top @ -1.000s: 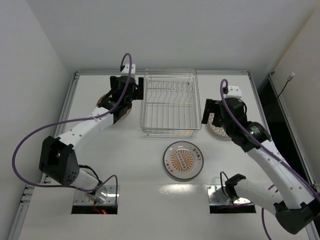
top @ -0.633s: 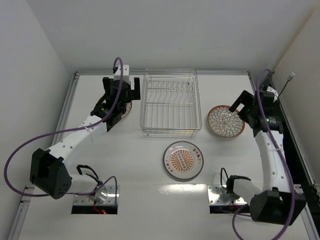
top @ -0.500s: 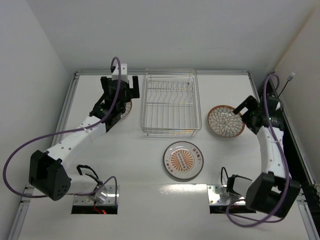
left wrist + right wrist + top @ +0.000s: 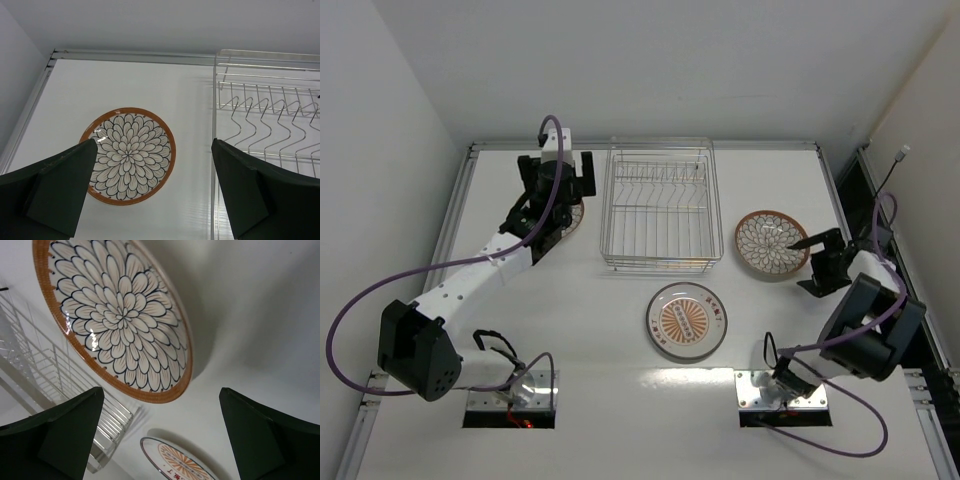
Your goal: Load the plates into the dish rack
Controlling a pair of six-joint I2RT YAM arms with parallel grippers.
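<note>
The large round white-rimmed plate with an orange sunburst centre (image 4: 686, 321) lies flat on the white table (image 4: 570, 330), just in front of the rectangular silver wire dish rack (image 4: 660, 205). A smaller orange-rimmed, petal-patterned plate (image 4: 772, 242) lies right of the rack, and its twin (image 4: 128, 155) lies left of it. I see my left gripper (image 4: 557, 188) hovering over the twin, jaws wide apart and empty. My right gripper (image 4: 807, 265), equally spread, sits by the right plate's outer edge.
</note>
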